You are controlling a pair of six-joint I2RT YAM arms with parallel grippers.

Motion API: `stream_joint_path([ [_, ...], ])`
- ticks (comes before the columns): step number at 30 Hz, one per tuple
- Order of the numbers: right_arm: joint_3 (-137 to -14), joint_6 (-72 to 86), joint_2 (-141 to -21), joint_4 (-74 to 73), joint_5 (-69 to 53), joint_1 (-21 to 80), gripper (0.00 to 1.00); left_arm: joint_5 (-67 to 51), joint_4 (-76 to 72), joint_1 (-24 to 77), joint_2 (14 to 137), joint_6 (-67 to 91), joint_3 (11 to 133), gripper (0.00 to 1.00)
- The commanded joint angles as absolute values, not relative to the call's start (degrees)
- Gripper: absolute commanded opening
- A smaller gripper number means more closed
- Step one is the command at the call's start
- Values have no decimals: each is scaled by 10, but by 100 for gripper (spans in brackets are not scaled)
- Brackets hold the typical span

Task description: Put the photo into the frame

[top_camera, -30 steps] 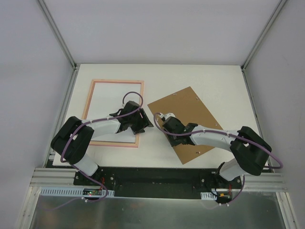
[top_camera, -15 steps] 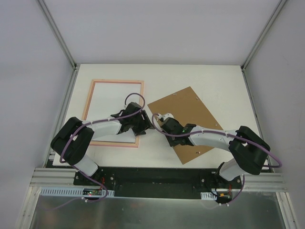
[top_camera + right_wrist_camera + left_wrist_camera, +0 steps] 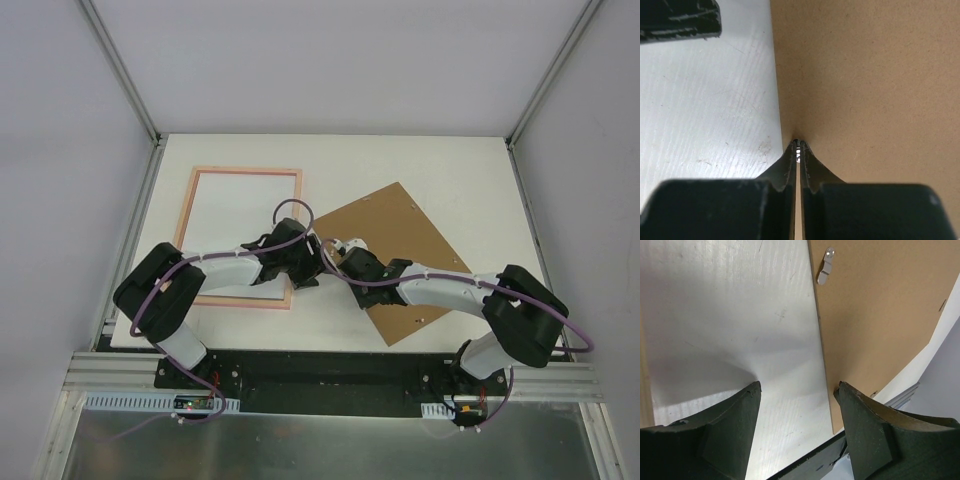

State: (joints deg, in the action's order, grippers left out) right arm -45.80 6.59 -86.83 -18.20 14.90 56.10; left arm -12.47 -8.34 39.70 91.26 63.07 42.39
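The right tool (image 3: 798, 144) pinches a small metal clip near the edge of the brown board (image 3: 865, 75), probably to drag it over the frame (image 3: 246, 171) as backing. The left tool (image 3: 799, 388) stands wide and empty beside that edge, while the photo (image 3: 240, 215) seems to lie white-side-up inside the frame.

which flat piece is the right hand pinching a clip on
The brown backing board, with a small metal clip near its edge pinched by the right hand. The white-backed photo lies apart from it, inside the pink frame.
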Motion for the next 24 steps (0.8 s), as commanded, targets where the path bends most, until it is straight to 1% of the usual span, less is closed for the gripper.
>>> stream_joint_path([
  [1, -482, 68, -851, -221, 163, 562, 0, -141, -115, 404, 934, 652, 428, 63],
  [19, -507, 70, -839, -243, 158, 555, 0, -157, -163, 414, 989, 691, 446, 62],
  [24, -524, 71, -827, -257, 157, 552, 0, -164, -188, 417, 1012, 715, 452, 61],
])
